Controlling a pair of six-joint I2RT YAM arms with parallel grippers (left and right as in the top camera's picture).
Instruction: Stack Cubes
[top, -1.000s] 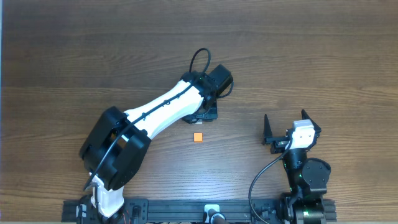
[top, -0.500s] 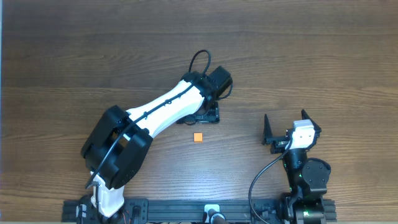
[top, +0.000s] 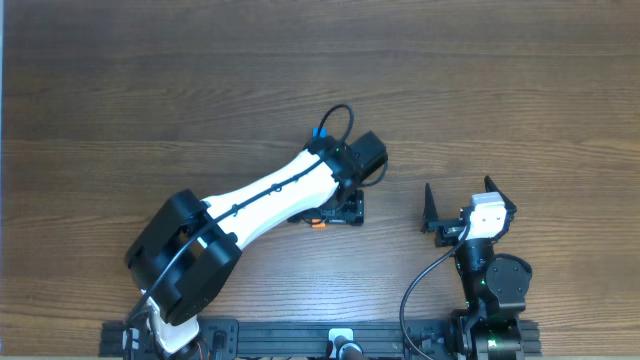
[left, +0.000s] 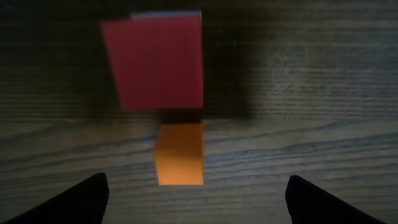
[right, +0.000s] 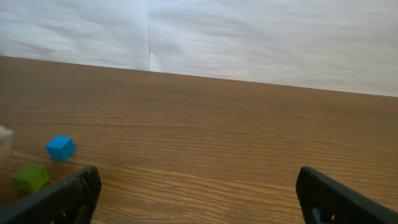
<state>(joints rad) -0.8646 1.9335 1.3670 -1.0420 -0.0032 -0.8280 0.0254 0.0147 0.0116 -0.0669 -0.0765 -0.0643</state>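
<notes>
Two arms at a wooden bench (top: 150, 80), seen from above and from each wrist. The left arm (top: 265, 190), white with black joints, slants from its base at the lower left across to the middle of the bench, where the left hand (top: 338, 208) is low over the surface. Its two fingers (left: 87, 196) are spread wide apart and grip nothing. The orange cube (left: 179, 155) sits on the bench in line with the gap between them; from above, part of it shows just beside the hand. A red cube (left: 155, 62) shows directly beyond the orange one in the left wrist view, larger in the picture and blurred, its near edge close to the orange cube's far edge. Whether the two touch, and whether the red cube rests on the bench, cannot be told. The right arm (top: 487, 270) stands folded over its base at the lower right, well apart from the orange cube. The right hand (top: 458, 200) points up the bench with its fingers likewise spread wide, holding nothing. From its wrist a blue cube (right: 60, 147) and a green cube (right: 30, 177) are seen farther off on the bench, near each other but apart, each standing singly. A white wall (right: 249, 43) closes the far edge of the bench.
</notes>
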